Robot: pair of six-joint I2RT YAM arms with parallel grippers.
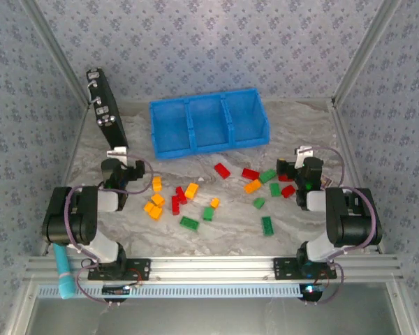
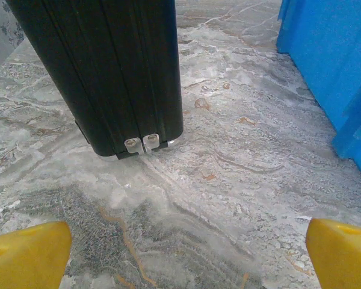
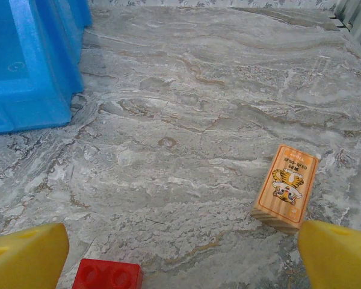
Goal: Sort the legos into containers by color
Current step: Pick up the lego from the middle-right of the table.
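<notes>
No brick lies in the containers (image 1: 208, 123) yet, so the step in hand looks like a first pick, and the right pincer (image 3: 180, 266) is the better placed for it. Its yellow fingers (image 3: 25, 259) are spread wide with nothing between them, low over the bench (image 3: 186, 120). A red brick (image 3: 108, 276) lies at the bottom edge of its wrist view, within the gap but nearer the left finger and close in under the wrist. To do this well, I judge the pincer should draw back a little toward its base and shift until the brick sits centred. It can then descend so the tips straddle the brick's narrow sides before closing, since an off-centre grip would likely skid so small a piece across the smooth marble. The wooden block (image 3: 286, 188) with the tiger picture lies ahead to the right and is best left alone. The other legos (image 1: 208, 213) are scattered across the middle of the bench, between the two arms and nearer than the blue tray. The left pincer (image 2: 183, 260), likewise spread and empty, faces the black case (image 2: 108, 72), with the orange bricks (image 1: 153, 208) off to its right.
</notes>
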